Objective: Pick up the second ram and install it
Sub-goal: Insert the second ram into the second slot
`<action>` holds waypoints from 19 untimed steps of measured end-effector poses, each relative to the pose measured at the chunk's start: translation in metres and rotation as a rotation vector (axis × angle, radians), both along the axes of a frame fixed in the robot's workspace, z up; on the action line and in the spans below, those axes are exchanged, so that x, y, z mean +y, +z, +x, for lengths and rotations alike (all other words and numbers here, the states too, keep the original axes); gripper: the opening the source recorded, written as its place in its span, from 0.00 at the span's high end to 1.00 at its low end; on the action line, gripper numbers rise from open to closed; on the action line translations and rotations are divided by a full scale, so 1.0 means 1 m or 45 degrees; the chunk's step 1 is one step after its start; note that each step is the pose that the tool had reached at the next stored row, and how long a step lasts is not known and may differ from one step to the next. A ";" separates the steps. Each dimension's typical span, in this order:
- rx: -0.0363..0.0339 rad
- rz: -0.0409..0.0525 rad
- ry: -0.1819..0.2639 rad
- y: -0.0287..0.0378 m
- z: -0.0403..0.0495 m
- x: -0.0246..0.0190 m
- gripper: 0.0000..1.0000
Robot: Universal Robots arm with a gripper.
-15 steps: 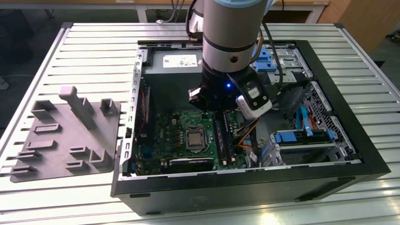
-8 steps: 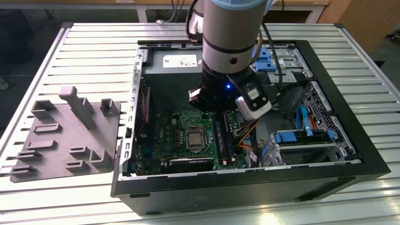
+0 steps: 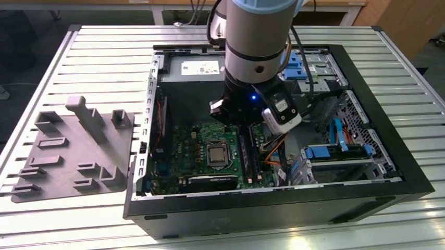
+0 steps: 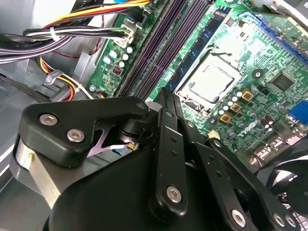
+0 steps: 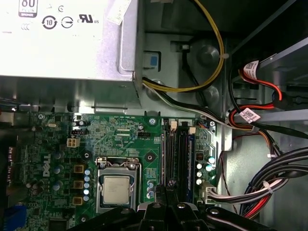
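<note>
With the arm lowered into the open computer case (image 3: 389,172), the tool (image 4: 166,96) hangs over the motherboard's memory slots (image 5: 177,159); it is shut. The second ram cannot be picked out. Seating calls for square alignment and straight, even downward pressure.

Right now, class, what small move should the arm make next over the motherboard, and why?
Probably a slow, short descent straight toward the memory slots. The gripper hangs close above them, beside the processor, roughly in line with their length. Whether it holds the second ram is unclear.
</note>
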State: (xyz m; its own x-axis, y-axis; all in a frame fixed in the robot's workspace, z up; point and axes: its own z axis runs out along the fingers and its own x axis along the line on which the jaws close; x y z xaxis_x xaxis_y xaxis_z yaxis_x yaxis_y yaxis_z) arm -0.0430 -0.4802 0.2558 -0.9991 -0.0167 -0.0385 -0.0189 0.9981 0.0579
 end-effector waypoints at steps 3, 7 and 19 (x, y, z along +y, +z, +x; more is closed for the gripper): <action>-0.0001 0.000 0.000 -0.0005 0.0007 0.0000 0.88; -0.0001 0.000 0.000 -0.0013 0.0018 0.0000 0.88; 0.0000 -0.001 0.000 -0.0038 0.0025 -0.0002 0.88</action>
